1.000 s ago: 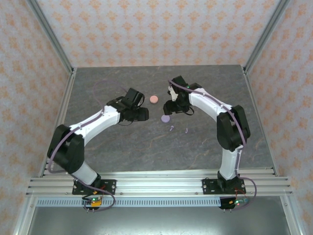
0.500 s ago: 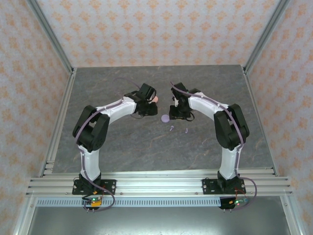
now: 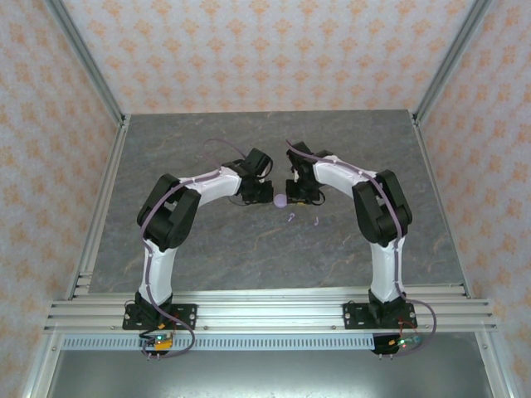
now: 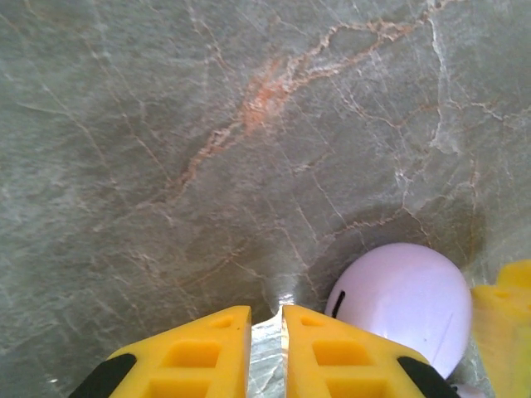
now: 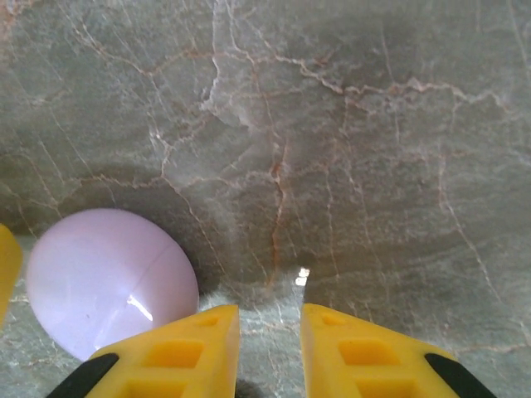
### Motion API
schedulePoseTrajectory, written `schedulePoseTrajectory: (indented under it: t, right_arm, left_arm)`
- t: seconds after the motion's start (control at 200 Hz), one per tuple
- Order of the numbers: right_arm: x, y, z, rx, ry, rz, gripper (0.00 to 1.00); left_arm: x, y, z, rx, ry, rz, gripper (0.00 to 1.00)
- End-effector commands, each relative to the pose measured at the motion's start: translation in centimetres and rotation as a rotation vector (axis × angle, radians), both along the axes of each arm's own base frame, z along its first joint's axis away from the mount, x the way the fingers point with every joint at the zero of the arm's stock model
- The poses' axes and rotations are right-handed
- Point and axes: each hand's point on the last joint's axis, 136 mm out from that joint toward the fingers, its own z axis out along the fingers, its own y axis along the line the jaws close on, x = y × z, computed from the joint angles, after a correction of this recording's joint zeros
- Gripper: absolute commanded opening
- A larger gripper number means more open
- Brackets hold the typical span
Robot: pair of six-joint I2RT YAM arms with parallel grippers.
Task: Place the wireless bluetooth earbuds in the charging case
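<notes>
Flanking the shut lilac charging case [image 4: 402, 303] on the desk [image 4: 166, 166], left end effector [image 4: 265, 313] sits closed, right end effector [image 5: 270, 319] slightly parted, both empty, likely bracing it for opening.

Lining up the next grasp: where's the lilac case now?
Top view, mid-table: the lilac case lies between the left gripper and right gripper, beyond two lilac earbuds.

Top external: from high behind the arm bases, looking down and forward across the whole grey marbled tabletop [image 3: 249, 249], far off. Left and right wrist: pointing steeply down, very close to that surface. Overlapping on the glossy lilac round case [image 3: 280, 200] [image 4: 402, 303] [image 5: 112, 282]: near centre overhead, at 4 o'clock from the left wrist, 8 o'clock from the right.
</notes>
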Motion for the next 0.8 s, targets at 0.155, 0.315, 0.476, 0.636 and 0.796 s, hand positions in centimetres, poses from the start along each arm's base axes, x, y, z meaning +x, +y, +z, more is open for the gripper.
schedulePoseTrajectory:
  t: [0.155,0.315,0.476,0.636,0.796]
  right_arm:
    - [1.4,0.6,0.3,-0.012,-0.011,-0.001,0.27]
    - [2.0,0.6,0.2,-0.029,-0.013,0.007,0.26]
    - [2.4,0.9,0.0,-0.032,-0.003,0.025,0.27]
    - [2.8,1.3,0.0,-0.024,0.001,0.044,0.27]
    - [3.2,1.6,0.2,-0.019,0.004,0.057,0.28]
  left_arm:
    - [-1.1,-1.4,0.4,-0.032,0.010,-0.051,0.18]
    - [-2.4,-1.3,0.5,-0.038,0.023,-0.053,0.19]
    - [-3.7,-1.6,0.6,-0.063,0.028,-0.073,0.22]
    - [-4.5,-2.6,1.0,-0.098,0.019,-0.114,0.25]
    - [-4.9,-2.8,1.2,-0.112,0.025,-0.133,0.26]
